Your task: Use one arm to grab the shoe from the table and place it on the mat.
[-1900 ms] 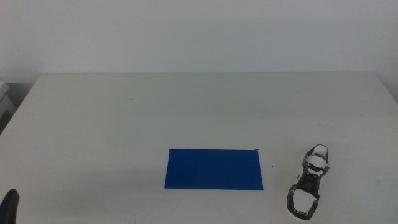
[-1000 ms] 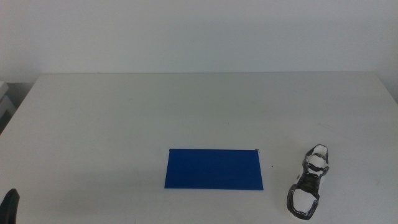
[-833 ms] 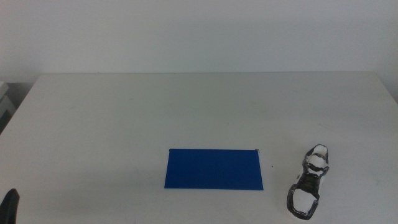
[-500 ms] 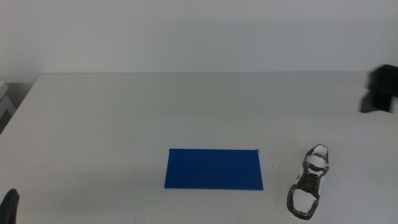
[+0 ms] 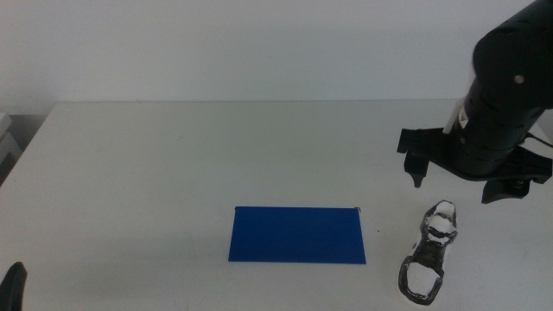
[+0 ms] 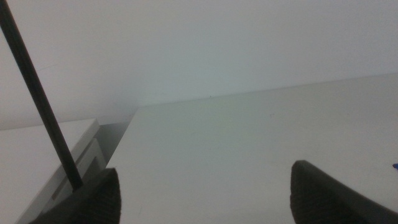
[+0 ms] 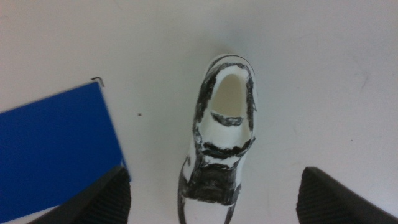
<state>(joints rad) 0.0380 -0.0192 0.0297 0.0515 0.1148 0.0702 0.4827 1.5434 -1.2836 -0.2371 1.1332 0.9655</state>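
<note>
The black-and-white shoe point(image 5: 429, 255) lies on the white table point(image 5: 173, 164) near the front right, just right of the deep blue mat point(image 5: 297, 234), apart from it. My right gripper point(image 5: 458, 186) hangs open above the table just behind the shoe and touches nothing. In the right wrist view the shoe point(image 7: 221, 143) lies between the spread jaws of my right gripper point(image 7: 214, 186), and the mat's corner point(image 7: 56, 149) shows beside it. My left gripper point(image 6: 205, 193) is open and empty, and shows only as a dark tip at the front left point(image 5: 13, 289).
A black cable point(image 6: 37, 99) crosses the left wrist view. A pale box point(image 5: 7, 142) stands off the table's far left edge. The table's far edge meets a plain white wall.
My right arm has come in from the right and now hangs over the table behind the shoe. The shoe, the mat and the left gripper have not moved.
</note>
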